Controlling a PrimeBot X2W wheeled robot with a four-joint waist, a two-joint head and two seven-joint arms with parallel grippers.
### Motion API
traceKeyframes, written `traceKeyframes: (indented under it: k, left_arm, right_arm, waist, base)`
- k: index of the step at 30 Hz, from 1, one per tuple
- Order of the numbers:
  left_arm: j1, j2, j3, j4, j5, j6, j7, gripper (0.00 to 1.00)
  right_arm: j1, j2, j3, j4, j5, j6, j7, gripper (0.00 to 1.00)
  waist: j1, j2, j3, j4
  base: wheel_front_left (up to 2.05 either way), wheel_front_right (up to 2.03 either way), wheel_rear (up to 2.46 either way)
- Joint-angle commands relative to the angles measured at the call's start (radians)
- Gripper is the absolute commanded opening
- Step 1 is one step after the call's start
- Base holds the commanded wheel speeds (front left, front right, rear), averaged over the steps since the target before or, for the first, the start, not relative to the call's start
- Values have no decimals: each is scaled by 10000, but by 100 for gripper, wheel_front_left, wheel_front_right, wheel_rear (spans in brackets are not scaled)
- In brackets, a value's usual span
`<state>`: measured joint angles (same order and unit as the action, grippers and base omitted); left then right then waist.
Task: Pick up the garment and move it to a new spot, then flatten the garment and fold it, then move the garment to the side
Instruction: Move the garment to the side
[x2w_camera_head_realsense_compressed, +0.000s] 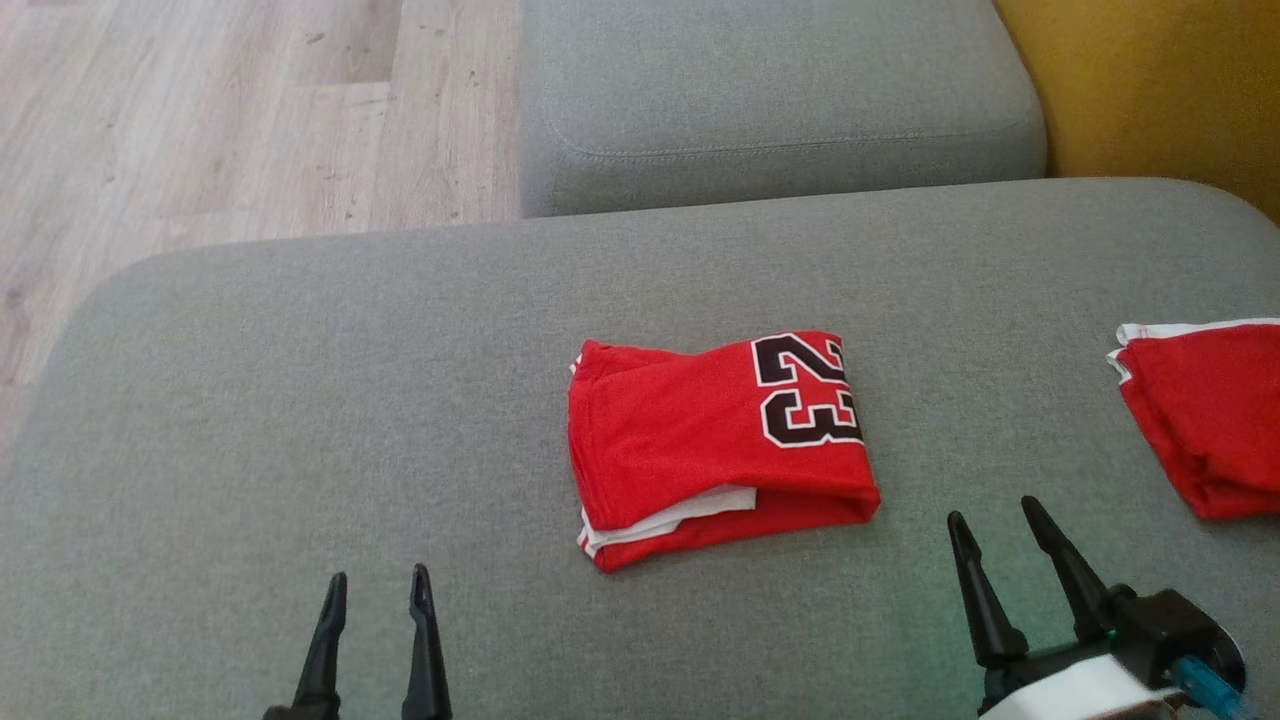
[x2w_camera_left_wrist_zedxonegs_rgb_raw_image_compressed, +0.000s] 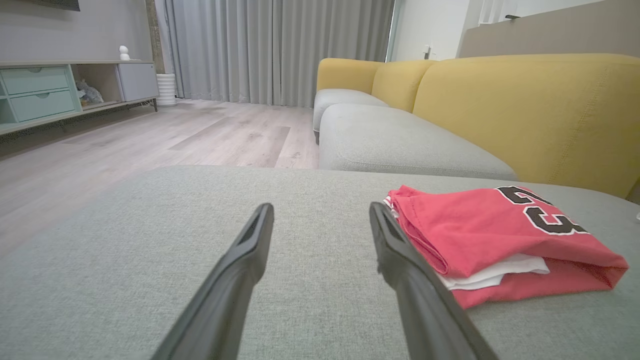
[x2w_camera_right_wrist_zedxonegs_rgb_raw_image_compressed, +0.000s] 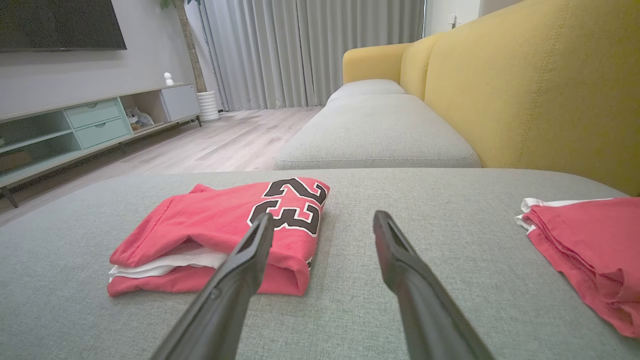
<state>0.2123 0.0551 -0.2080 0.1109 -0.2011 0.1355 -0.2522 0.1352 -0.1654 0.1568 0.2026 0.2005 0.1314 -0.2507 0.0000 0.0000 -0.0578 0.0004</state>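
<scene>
Folded red jersey garment (x2w_camera_head_realsense_compressed: 715, 445) (black numerals edged white) is lying mid-seat on the woven grey cushion (x2w_camera_head_realsense_compressed: 300, 400); left gripper (x2w_camera_head_realsense_compressed: 379, 574) and right gripper (x2w_camera_head_realsense_compressed: 993, 510) are hovering, fingers apart, empty; second red cloth (x2w_camera_head_realsense_compressed: 1205, 410) is running off-frame.

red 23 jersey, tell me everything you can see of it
The red jersey lies folded into a compact rectangle in the middle of the grey cushion. Its fabric looks like thin sports mesh. A black 23 outlined in white shows on top, and white trim peeks out between layers at the near edge. Neither the left claw nor the right claw touches it.
</scene>
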Motion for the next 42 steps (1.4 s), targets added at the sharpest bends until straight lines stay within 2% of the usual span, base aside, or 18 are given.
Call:
traceKeyframes:
  k: [1,17,24,27,31,38,41,42]
  left_arm:
    - [-220,-49,334,-268,47,119,-95,100]
    - [-397,-49,51,-259,40,242,-95,100]
    - [-608,-49,-211,-247,-9,335,-95,100]
    - [-803,-49,-381,-306,-65,415,-95,100]
    - [-1082,-49,-659,-353,-115,501,-95,100]
    - [-1593,-49,-1057,-325,-286,650,-95,100]
    - [-1695,-49,-1173,-327,-327,697,-95,100]
    - [-1732,-49,-1222,-331,-344,723,-95,100]
  right_arm:
    - [-282,-67,160,-270,-85,-7,-110,100]
    - [-578,-105,-354,112,-242,-7,-110,100]
    - [-1472,-57,-772,1137,-55,-7,-110,100]
    - [-2268,-128,-849,2186,438,-7,-46,100]
    - [-3620,-416,-502,3336,1468,-7,858,100]
    - [-5001,-1063,849,4086,3739,-7,2718,100]
    - [-5098,-1239,1320,4150,4247,-7,3251,100]
    - [-5106,-1323,1518,4158,4465,-7,3468,72]
  waist:
    - [0,0,17,9]
    - [0,0,389,466]
    - [0,0,957,942]
    - [0,0,1324,1121]
    - [0,0,1715,1329]
    - [0,0,2218,1712]
    - [0,0,2317,1803]
    - [0,0,2357,1831]
  base:
    - [0,0,0]
    - [0,0,0]
    - [0,0,0]
    - [0,0,0]
    - [0,0,0]
    - [0,0,0]
    - [0,0,0]
    - [0,0,0]
